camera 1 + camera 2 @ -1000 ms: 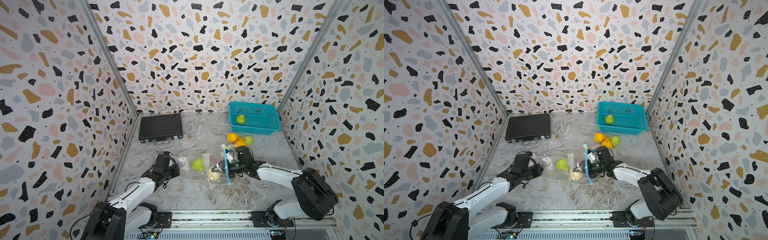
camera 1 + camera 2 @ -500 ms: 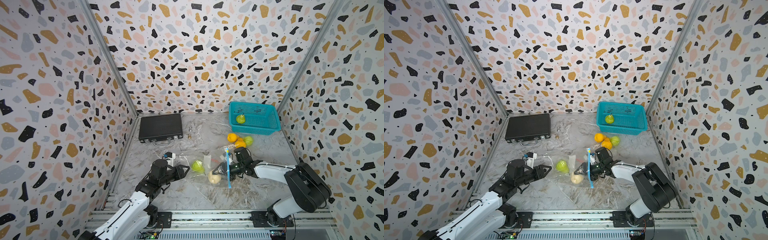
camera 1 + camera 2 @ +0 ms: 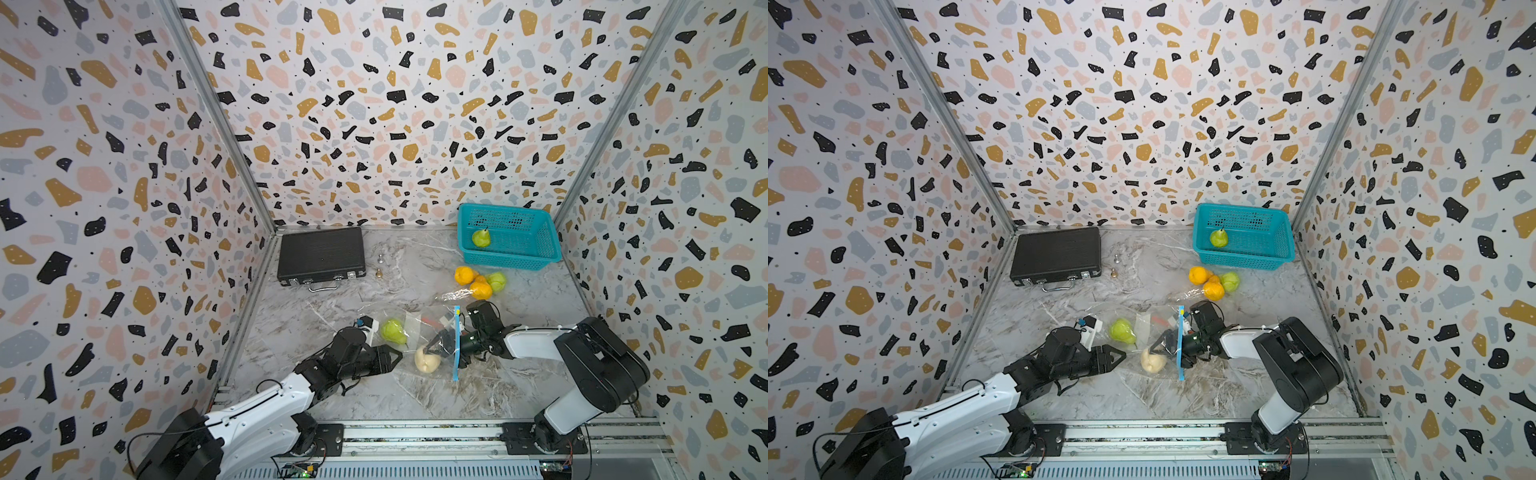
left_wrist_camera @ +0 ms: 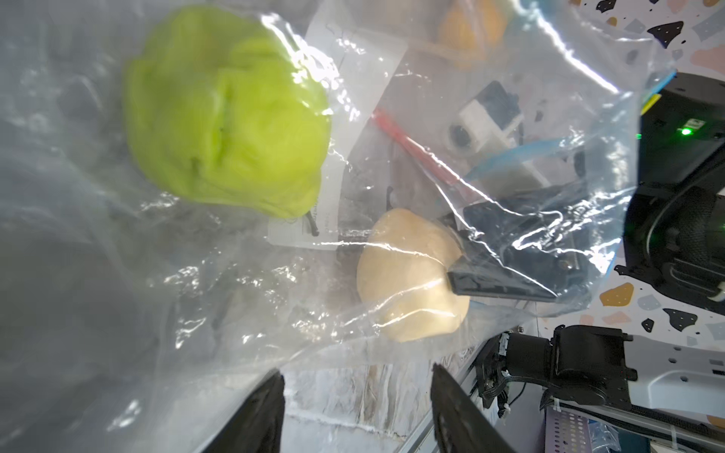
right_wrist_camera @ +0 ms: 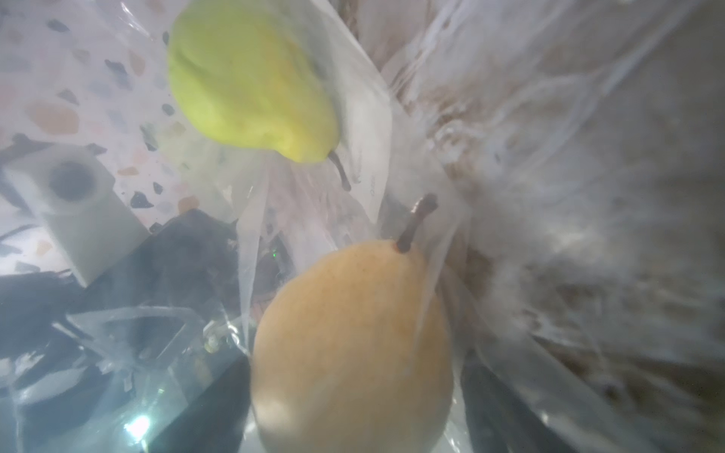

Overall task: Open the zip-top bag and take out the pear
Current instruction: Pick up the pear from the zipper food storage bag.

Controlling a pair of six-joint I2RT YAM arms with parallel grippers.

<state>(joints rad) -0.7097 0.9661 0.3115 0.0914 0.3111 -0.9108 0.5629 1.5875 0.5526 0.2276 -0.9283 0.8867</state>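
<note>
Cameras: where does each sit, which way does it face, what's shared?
Top views: stereo pair high at the front, looking down toward the back wall across the table; both arms, left gripper and right gripper in both top views.
Left wrist: on the left arm, facing the zip-top bag side-on; own fingertips, open, plus the right gripper inside the bag.
Right wrist: at the bag's mouth, looking in at the pale pear; own fingers either side of it.
Shared: both wrist views show the pale pear and green pear.
</note>
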